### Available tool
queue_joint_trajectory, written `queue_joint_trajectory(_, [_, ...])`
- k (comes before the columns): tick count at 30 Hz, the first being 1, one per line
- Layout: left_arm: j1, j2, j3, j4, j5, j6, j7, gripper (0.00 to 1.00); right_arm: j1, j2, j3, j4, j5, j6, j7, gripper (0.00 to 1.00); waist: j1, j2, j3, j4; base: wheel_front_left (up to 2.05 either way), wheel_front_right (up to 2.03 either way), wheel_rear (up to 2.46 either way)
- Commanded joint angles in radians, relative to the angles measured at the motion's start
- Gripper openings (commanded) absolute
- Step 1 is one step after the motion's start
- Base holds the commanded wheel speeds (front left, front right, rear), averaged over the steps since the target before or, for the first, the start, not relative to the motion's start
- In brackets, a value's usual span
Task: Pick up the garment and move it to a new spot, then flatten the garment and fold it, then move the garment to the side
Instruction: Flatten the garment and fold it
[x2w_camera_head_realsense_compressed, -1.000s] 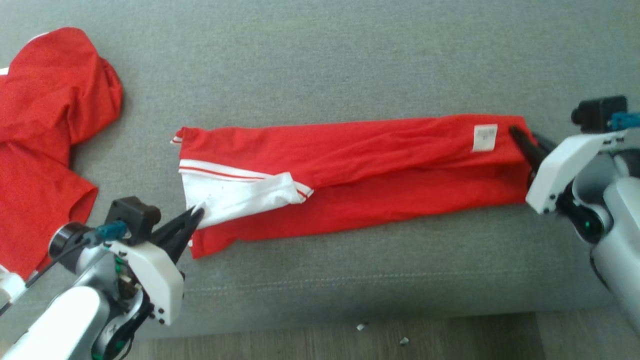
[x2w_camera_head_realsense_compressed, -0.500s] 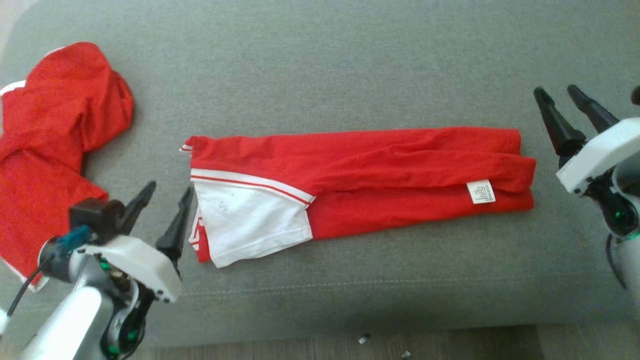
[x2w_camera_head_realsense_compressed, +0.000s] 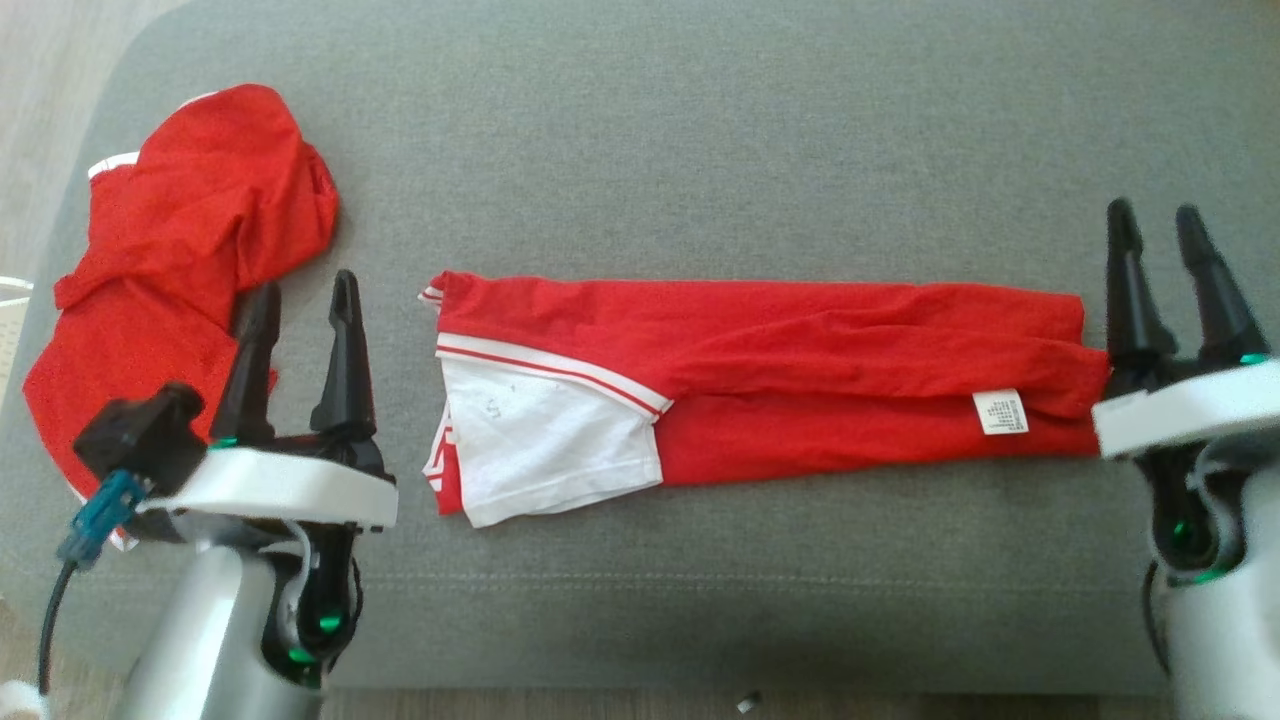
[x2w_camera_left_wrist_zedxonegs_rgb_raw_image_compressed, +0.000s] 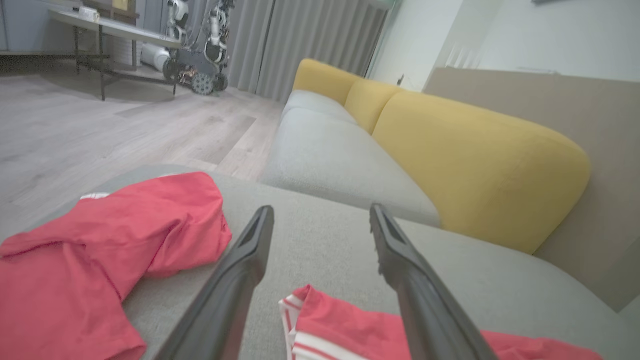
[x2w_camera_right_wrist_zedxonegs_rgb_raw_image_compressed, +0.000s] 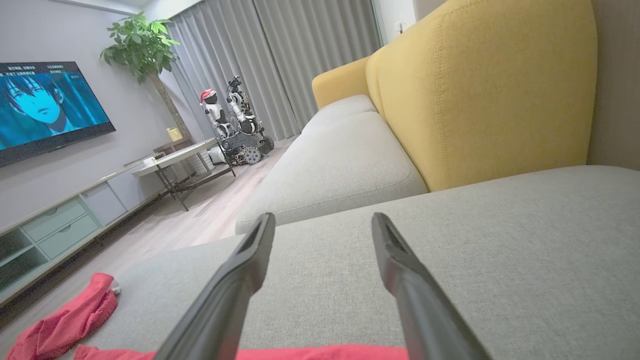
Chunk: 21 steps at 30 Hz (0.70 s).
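Scanning from the left of the head view: pale wooden floor (x2w_camera_head_realsense_compressed: 40, 80), then the rounded end of a grey sofa seat (x2w_camera_head_realsense_compressed: 700, 150). Heaped on that end, a crumpled red shirt (x2w_camera_head_realsense_compressed: 190, 270) with thin white trim, unfolded.

Just right of it, and overlapping its lower part in the picture, the left gripper (x2w_camera_head_realsense_compressed: 306, 283). Fingers pointing up the view, spread wide, nothing between them, clear of the garment (x2w_camera_head_realsense_compressed: 760, 340). From the left wrist: crumpled red shirt to the left, a white-striped corner of the garment low between the spread fingers, grey seat beneath.

Next, mid-seat, the garment itself: red, folded into a long narrow band, lying flat and running left to right. At its left end, a white sleeve panel (x2w_camera_head_realsense_compressed: 550, 440) with a red-and-white stripe along the upper edge. Near its right end, a small white label (x2w_camera_head_realsense_compressed: 1000, 412) facing up.

At the far right, the right gripper (x2w_camera_head_realsense_compressed: 1154, 208). Fingers up the view, wide apart, empty. White body overlapping the garment's right end in the picture; but held well above it, not touching. From the right wrist: red edge of the garment along the bottom, under the finger bases, grey seat ahead. Farther off, a television (x2w_camera_right_wrist_zedxonegs_rgb_raw_image_compressed: 45, 110), a potted plant (x2w_camera_right_wrist_zedxonegs_rgb_raw_image_compressed: 140, 45), another robot (x2w_camera_right_wrist_zedxonegs_rgb_raw_image_compressed: 235, 125) by grey curtains, then a yellow backrest (x2w_camera_right_wrist_zedxonegs_rgb_raw_image_compressed: 475, 85).
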<state>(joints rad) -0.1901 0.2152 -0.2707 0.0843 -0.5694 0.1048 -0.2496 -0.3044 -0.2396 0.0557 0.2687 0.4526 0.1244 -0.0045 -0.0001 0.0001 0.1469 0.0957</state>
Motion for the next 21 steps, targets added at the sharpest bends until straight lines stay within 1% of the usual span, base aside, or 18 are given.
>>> queue_joint_trajectory(1, [-0.005,-0.024,0.079,-0.046,0.031,-0.014,-0.012,1.00,0.013,0.012,0.010,-0.042,-0.035,0.006,-0.019,1.00,0.0001,-0.0001,-0.004,0.002,0.00,0.00,0.00])
queue_joint_trajectory(5, [0.044,-0.091,0.144,-0.052,0.123,-0.063,-0.012,1.00,0.038,0.041,-0.003,-0.042,-0.085,0.006,-0.040,1.00,0.0001,-0.0001,-0.004,0.001,0.00,0.00,0.00])
queue_joint_trajectory(7, [0.058,-0.113,0.176,-0.050,0.163,-0.088,-0.012,1.00,0.044,0.055,-0.005,-0.039,-0.101,0.006,-0.045,1.00,0.0001,-0.0001,-0.003,-0.003,0.00,0.00,0.00])
queue_joint_trajectory(8, [0.058,-0.113,0.176,-0.050,0.163,-0.088,-0.012,1.00,0.044,0.055,-0.005,-0.039,-0.101,0.006,-0.045,1.00,0.0001,-0.0001,-0.003,-0.003,0.00,0.00,0.00])
queue_joint_trajectory(11, [0.068,-0.139,0.218,-0.055,0.208,-0.120,-0.012,1.00,0.049,0.067,-0.004,-0.032,-0.128,0.006,-0.054,1.00,0.0001,-0.0001,-0.002,-0.008,0.00,0.00,0.00])
queue_joint_trajectory(15, [0.067,-0.157,0.255,-0.068,0.253,-0.152,-0.012,1.00,0.050,0.078,-0.003,-0.020,-0.153,0.006,-0.061,1.00,0.0001,-0.0001,0.004,-0.014,0.00,0.00,0.00])
queue_joint_trajectory(18, [0.062,-0.162,0.268,-0.080,0.275,-0.166,-0.012,1.00,0.043,0.084,-0.003,-0.014,-0.167,0.006,-0.062,1.00,0.0001,-0.0001,0.018,-0.018,0.00,0.00,0.00])
queue_joint_trajectory(21, [0.056,-0.164,0.274,-0.086,0.275,-0.171,-0.012,1.00,0.034,0.084,-0.003,-0.007,-0.174,0.006,-0.061,1.00,0.0001,-0.0001,0.030,-0.021,0.00,0.00,0.00])
